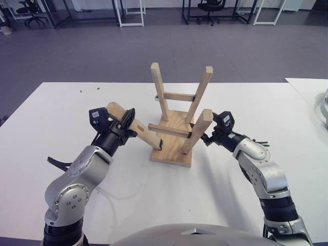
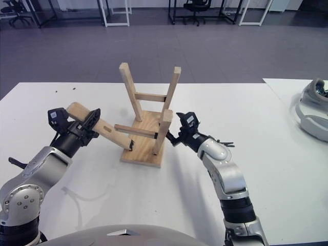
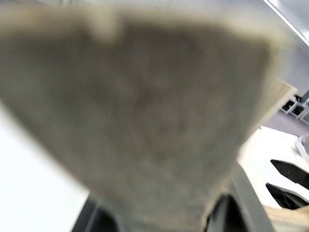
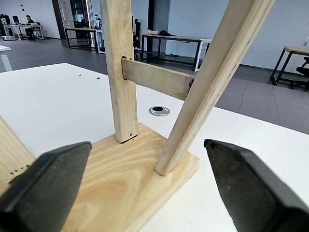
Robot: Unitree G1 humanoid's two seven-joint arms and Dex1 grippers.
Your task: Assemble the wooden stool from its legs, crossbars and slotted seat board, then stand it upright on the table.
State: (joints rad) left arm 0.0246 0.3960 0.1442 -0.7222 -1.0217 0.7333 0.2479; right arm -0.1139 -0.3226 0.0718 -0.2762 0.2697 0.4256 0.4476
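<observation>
The stool lies upside down with its seat board [image 1: 174, 155] flat on the white table. Two far legs [image 1: 160, 92] [image 1: 200, 94] stand in the board, joined by a crossbar [image 1: 179, 96]. A near leg [image 1: 199, 130] stands at the right with a second crossbar [image 1: 169, 129] sticking out to the left. My left gripper [image 1: 128, 125] is shut on a loose leg [image 1: 146, 134], tilted, its lower end by the board's left edge; the wood shows blurred in the left wrist view [image 3: 145, 121]. My right gripper [image 1: 201, 136] is open just right of the near leg, fingers [image 4: 48, 183] wide apart.
A white headset [image 2: 312, 110] lies at the table's right edge. A round cable hole [image 4: 159, 111] sits in the table behind the stool. A few dark specks [image 1: 80, 91] lie at the far left. Bare table lies in front of the stool.
</observation>
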